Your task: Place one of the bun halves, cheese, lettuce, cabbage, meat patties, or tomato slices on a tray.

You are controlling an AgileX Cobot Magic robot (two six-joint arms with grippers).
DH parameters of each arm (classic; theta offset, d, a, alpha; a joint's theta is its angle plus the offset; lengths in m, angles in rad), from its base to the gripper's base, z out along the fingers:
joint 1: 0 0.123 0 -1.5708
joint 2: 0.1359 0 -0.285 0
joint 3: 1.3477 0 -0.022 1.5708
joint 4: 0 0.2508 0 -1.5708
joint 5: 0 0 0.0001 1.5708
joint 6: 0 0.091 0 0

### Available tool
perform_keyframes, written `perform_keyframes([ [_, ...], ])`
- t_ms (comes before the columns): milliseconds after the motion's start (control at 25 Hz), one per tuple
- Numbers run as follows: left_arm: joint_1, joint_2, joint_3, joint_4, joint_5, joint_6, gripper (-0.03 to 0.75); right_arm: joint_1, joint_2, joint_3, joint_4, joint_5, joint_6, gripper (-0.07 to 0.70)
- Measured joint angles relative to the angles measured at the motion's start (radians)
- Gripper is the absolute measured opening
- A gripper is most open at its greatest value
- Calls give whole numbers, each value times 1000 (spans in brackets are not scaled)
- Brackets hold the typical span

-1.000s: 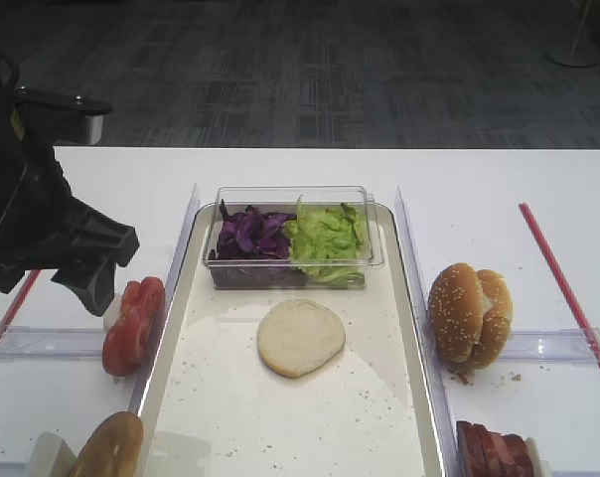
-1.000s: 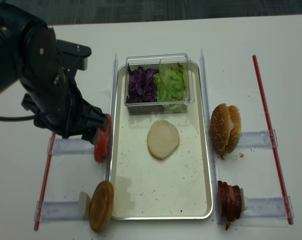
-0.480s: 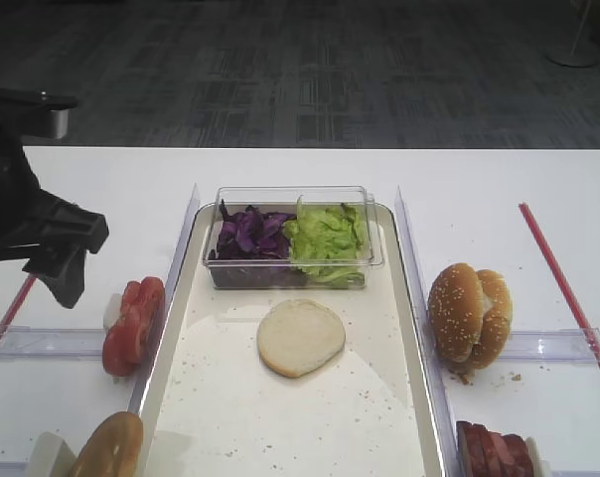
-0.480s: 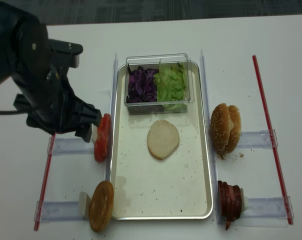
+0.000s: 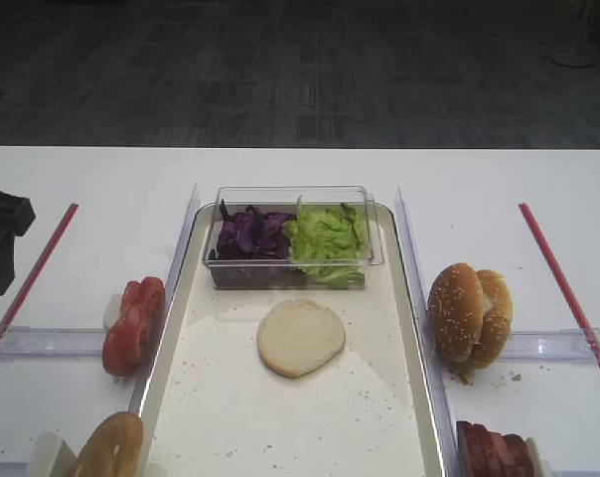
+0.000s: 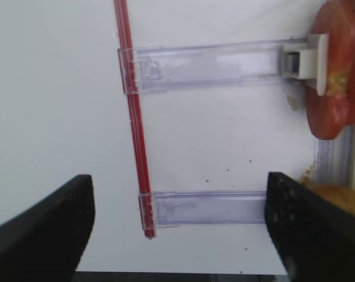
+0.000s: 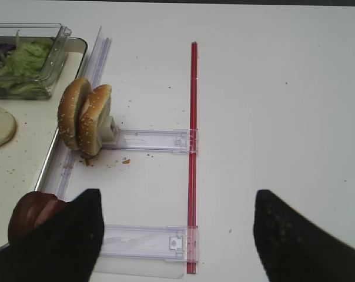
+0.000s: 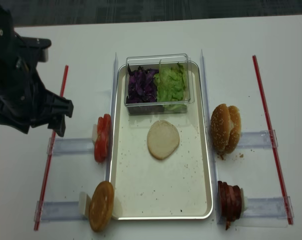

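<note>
Left pincer [image 6: 177, 229] open, empty.

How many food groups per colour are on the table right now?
Red or red-brown: 2, the tomato slices and the meat patties
Green: 1, the lettuce
Purple: 1, the cabbage
Tan or cream: 3, the plain bun half on the tray, the sesame-seeded bun, the glossy brown bun half
Total: 7

White table [image 8: 156, 35]: tray [image 8: 161, 200] centre, clear rails [image 8: 71, 146] and red strips [image 8: 271, 135] either side.
</note>
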Motion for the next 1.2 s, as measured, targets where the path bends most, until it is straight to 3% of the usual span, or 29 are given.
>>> perform_keyframes([
  [240,92,0,0,9,0,50,546,0,0,0,0,0,0,552],
  [520,151,-2,0,-12,5,91,546,0,0,0,0,0,0,552],
  [1200,151,-116,9,-39,16,97,546,0,0,0,0,0,0,552],
])
